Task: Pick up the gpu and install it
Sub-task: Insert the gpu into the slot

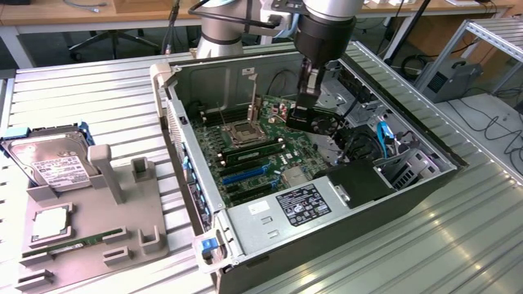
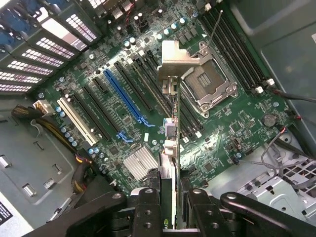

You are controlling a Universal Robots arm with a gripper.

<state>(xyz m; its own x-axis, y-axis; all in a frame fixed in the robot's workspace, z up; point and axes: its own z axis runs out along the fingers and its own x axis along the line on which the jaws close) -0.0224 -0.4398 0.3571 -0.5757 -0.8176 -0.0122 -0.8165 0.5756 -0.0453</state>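
Note:
The gpu [image 1: 285,113] hangs on edge inside the open computer case [image 1: 168,98], just above the green motherboard [image 1: 261,156]. My gripper [image 1: 301,115] reaches down into the case from above and is shut on the card's upper edge. In the wrist view the gpu [image 2: 170,148] runs edge-on away from the gripper [image 2: 170,200], with its silver bracket [image 2: 174,59] at the far end. The card sits over the black expansion slots, between the blue slot [image 2: 123,96] and the CPU socket [image 2: 207,84].
The case walls, a drive cage [image 1: 405,168] and loose cables [image 1: 359,131] close in around the card. A power supply [image 1: 302,205] fills the case's near end. On the exterior view's left, a grey fixture [image 1: 98,214] holds a hard drive [image 1: 49,162], a CPU [image 1: 51,223] and a RAM stick [image 1: 73,244].

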